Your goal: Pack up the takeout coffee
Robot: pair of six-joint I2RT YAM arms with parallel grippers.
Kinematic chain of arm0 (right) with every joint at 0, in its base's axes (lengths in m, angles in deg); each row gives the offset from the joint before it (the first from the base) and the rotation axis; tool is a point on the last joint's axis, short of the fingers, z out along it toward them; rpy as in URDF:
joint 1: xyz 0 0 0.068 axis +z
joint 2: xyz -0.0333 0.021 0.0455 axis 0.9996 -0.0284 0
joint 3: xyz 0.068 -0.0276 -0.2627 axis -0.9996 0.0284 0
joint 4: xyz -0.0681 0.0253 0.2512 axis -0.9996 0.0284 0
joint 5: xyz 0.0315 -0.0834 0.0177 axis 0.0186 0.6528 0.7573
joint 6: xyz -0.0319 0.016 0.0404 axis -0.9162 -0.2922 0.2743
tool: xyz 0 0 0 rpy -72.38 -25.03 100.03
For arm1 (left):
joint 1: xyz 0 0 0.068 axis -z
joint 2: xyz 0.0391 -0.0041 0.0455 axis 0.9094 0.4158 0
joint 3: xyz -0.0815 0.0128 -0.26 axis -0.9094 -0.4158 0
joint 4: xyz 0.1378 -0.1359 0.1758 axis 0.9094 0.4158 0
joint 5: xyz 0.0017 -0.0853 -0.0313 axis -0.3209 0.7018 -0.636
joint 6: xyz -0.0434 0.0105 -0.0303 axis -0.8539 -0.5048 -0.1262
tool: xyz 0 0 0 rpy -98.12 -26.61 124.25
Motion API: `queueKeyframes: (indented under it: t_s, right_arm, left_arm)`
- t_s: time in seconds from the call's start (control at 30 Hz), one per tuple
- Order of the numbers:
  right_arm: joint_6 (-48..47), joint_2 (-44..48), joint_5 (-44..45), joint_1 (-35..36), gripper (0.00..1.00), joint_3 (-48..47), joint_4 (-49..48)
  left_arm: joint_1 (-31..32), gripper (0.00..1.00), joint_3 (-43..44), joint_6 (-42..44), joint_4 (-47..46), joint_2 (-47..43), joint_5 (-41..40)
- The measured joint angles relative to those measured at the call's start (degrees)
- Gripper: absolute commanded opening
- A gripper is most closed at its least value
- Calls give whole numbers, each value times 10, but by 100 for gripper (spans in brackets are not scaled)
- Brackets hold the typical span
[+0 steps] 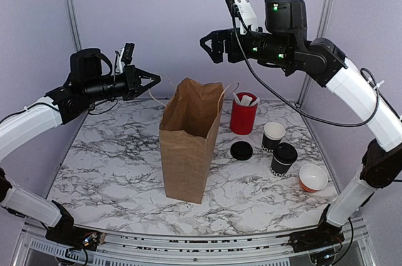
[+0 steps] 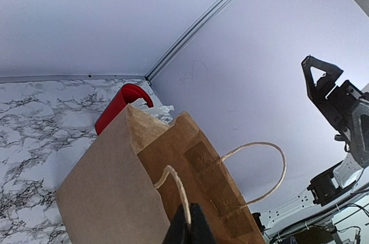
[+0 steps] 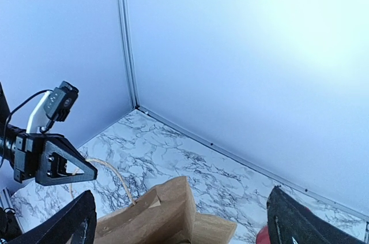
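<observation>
Two grippers: my left gripper [image 1: 156, 80] pinches the handle [image 2: 176, 183] of the bag [image 1: 188, 146]; my right gripper [image 1: 210, 46] hangs open, empty. The lidded coffee cup [image 1: 284, 160] stands right of the bag: probably light and crushable, so I'd squeeze mid-wall gently.

Cup: a small black paper cup [image 1: 283, 164] is standing upright, well to the right of the brown paper bag [image 1: 188, 146] and outside it.
Lid: a round black lid [image 1: 285, 151] is sitting on the cup's top.
Lettering: white, running low on the cup's side.
</observation>
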Motion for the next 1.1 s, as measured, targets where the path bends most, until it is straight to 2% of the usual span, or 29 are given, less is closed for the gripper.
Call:
queueKeyframes:
  t_s: [0.33, 0.5, 0.63, 0.93, 1.0, 1.03, 1.1]
  right_arm:
    - [39, 96, -2, -89, 100, 181, -31]
    - [45, 122, -2, -91, 100, 220, -43]
    - [51, 134, -1, -91, 100, 247, -53]
    - [56, 139, 10, -91, 100, 279, -54]
    - [56, 141, 16, -91, 100, 282, -54]
    - [56, 142, 19, -91, 100, 282, -54]
    - [56, 143, 24, -93, 100, 283, -54]
  left_arm:
    - [12, 4, -20, 0, 15, -60, -49]
    - [20, 12, -36, 0, 26, -80, -77]
    - [21, 26, -48, 2, 40, -94, -101]
    - [22, 67, -49, 35, 92, -134, -162]
    - [22, 81, -49, 44, 102, -141, -177]
    - [22, 92, -49, 45, 107, -145, -186]
    - [22, 99, -49, 52, 114, -153, -200]
